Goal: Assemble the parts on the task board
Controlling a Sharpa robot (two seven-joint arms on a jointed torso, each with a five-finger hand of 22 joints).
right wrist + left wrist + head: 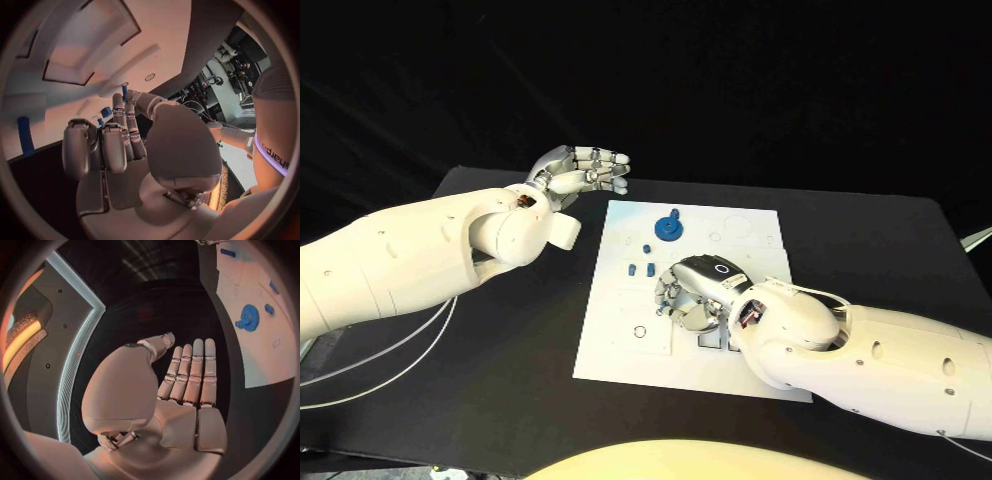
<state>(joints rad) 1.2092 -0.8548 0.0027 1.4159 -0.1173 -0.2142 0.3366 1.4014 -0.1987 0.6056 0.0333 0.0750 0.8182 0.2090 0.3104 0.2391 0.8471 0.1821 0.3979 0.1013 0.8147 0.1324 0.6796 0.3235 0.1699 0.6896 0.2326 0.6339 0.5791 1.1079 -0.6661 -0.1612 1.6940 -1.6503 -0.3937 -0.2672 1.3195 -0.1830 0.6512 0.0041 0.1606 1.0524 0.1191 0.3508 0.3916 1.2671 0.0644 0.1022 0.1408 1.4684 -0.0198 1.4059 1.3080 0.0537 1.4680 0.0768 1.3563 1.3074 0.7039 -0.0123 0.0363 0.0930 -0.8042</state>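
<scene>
The white task board (689, 300) lies in the middle of the table. A blue gear with a peg (669, 228) stands near its far edge and also shows in the left wrist view as the blue gear (249, 317). Three small blue parts (642, 265) lie left of centre. My right hand (697, 292) hangs over the board's middle with its fingers curled down beside those parts. In the right wrist view a small blue part (124, 92) shows at the thumb and fingertip of my right hand (125, 145); whether it is pinched I cannot tell. My left hand (583, 170) holds nothing beyond the board's far left corner, and its fingers (190, 370) are partly curled.
The black table (516, 330) has bare room to the left and right of the board. Square recesses (94, 45) and a ring mark (639, 332) sit in the board near my right hand. A longer blue part (25, 136) lies at the board's edge.
</scene>
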